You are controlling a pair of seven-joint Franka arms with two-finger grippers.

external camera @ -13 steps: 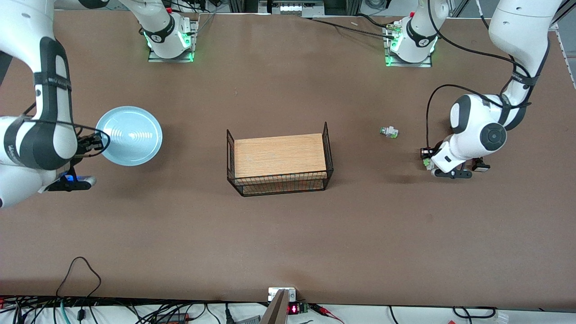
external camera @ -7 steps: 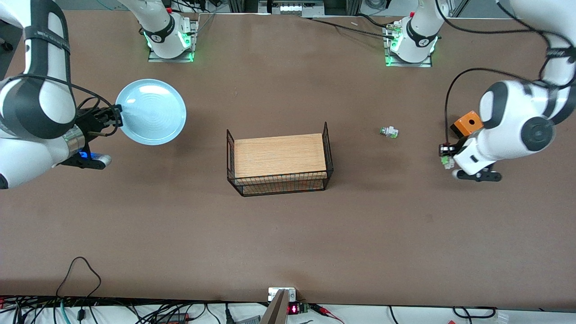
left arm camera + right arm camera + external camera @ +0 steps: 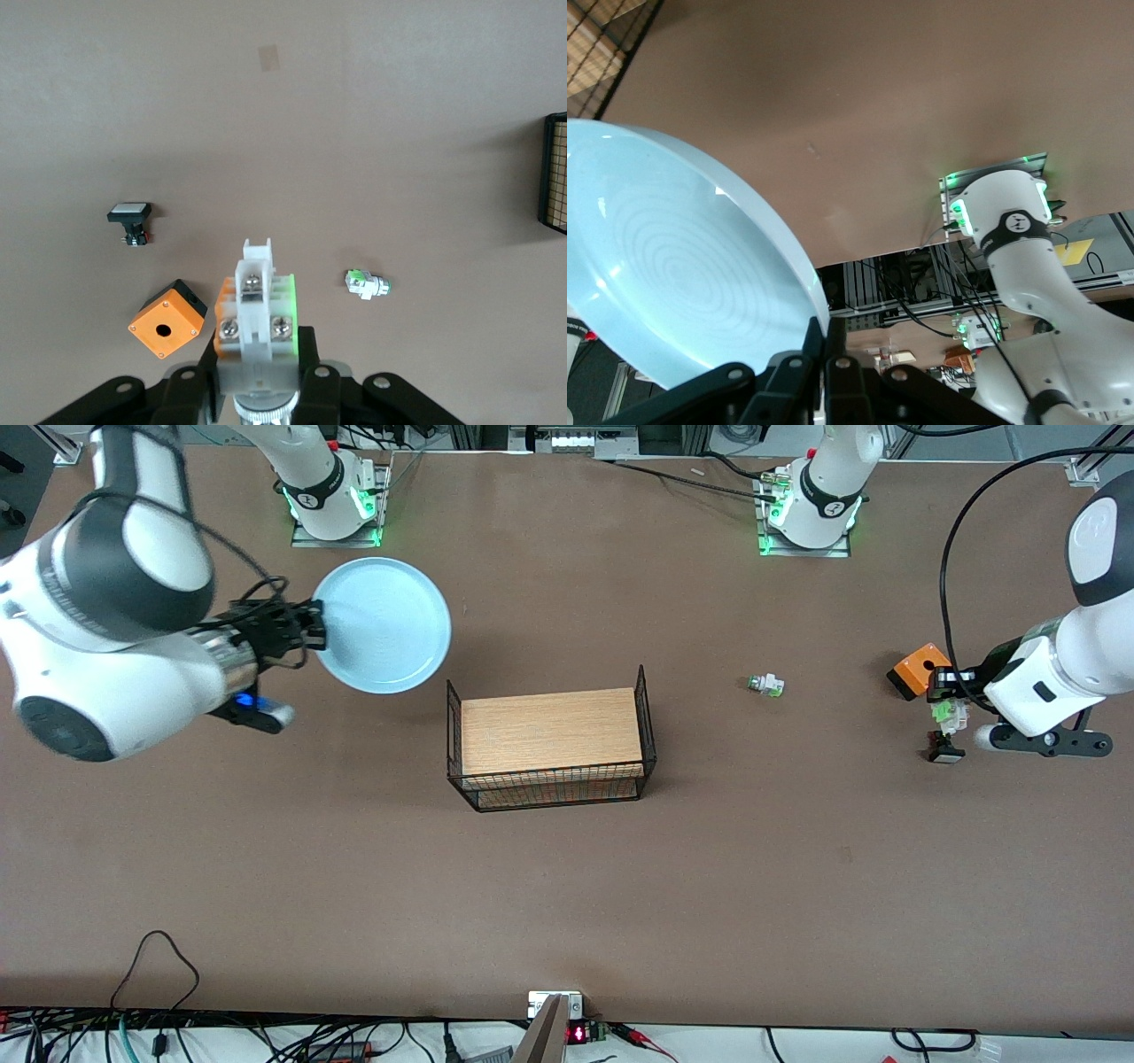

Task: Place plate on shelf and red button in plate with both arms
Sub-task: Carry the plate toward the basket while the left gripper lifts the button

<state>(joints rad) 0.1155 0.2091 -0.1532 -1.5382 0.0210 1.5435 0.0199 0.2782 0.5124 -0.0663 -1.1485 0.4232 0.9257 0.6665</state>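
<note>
The pale blue plate (image 3: 383, 625) hangs tilted in the air over the table, just off the wire basket's corner toward the right arm's end. My right gripper (image 3: 315, 634) is shut on its rim; in the right wrist view the plate (image 3: 673, 283) fills the left of the picture and the right gripper (image 3: 825, 341) pinches its edge. My left gripper (image 3: 950, 701) is up over the table at the left arm's end, shut on the red button (image 3: 944, 712). In the left wrist view the red button (image 3: 257, 301) shows white with green and orange sides in the left gripper (image 3: 258, 359); its red cap is hidden.
A black wire basket (image 3: 648, 717) with a wooden board inside stands mid-table. An orange box (image 3: 912, 671) and a black part with a white face (image 3: 944, 749) lie beneath the left gripper. A white part with a green tip (image 3: 765, 685) lies between basket and box.
The right arm has lifted the plate and carried it toward the basket. The left arm has risen with the button and drawn toward its table end, uncovering the orange box and black part.
</note>
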